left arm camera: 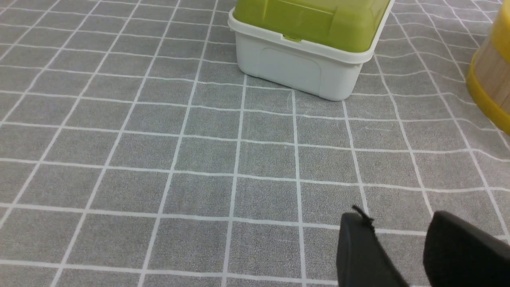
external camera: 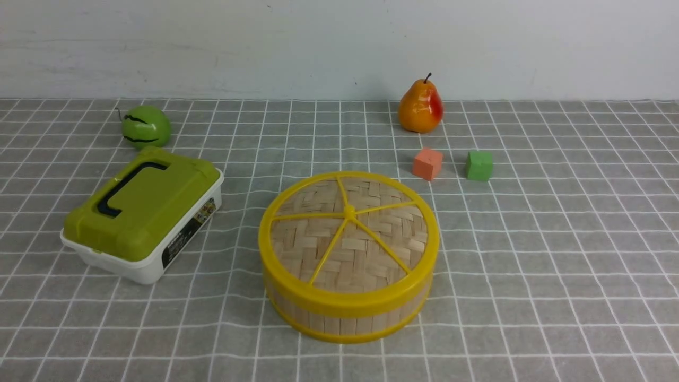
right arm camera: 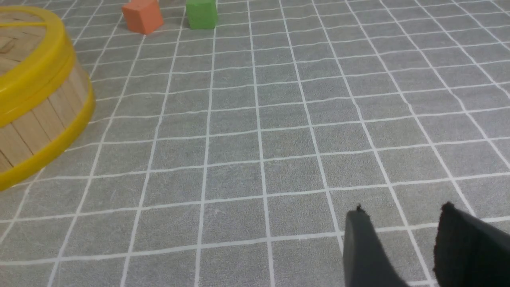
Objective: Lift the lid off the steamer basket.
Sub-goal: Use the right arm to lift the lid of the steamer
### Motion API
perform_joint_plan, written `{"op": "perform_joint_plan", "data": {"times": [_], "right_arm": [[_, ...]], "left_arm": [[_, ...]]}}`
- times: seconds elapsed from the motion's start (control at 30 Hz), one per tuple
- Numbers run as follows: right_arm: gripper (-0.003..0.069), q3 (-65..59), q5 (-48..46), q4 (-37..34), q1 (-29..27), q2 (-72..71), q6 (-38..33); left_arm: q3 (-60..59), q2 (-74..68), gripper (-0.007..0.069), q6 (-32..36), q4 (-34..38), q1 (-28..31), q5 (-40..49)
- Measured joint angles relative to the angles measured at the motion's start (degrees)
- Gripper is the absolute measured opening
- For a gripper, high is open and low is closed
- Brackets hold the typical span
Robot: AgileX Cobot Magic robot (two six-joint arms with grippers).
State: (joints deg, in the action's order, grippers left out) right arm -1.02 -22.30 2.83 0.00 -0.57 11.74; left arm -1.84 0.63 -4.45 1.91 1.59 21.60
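The woven bamboo lid (external camera: 348,231) with its yellow rim, spokes and centre knob rests flat on the steamer basket (external camera: 345,315) in the middle of the front view. Neither arm shows in that view. In the left wrist view my left gripper (left arm camera: 400,219) hovers open over bare cloth, the basket's wall (left arm camera: 492,75) far off at the frame's edge. My right gripper (right arm camera: 402,210) is also open with nothing between its fingers, over bare cloth, and the basket (right arm camera: 36,123) with the lid's rim (right arm camera: 40,75) lies well away from it.
A white box with an olive-green lid (external camera: 143,212) sits left of the basket. Behind it is a green fruit (external camera: 145,126). Back right stand a pear (external camera: 420,106), an orange cube (external camera: 427,163) and a green cube (external camera: 479,165). A grey checked cloth (external camera: 557,254) covers the table.
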Motion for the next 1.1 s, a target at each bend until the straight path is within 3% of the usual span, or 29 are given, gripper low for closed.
{"op": "perform_joint_plan", "data": {"times": [1.1], "right_arm": [[0.0241, 0.0, 0.1, 2.7, 0.0, 0.0, 0.0]], "left_arm": [[0.0, 0.0, 0.0239, 0.0, 0.0, 0.0, 0.2]]}}
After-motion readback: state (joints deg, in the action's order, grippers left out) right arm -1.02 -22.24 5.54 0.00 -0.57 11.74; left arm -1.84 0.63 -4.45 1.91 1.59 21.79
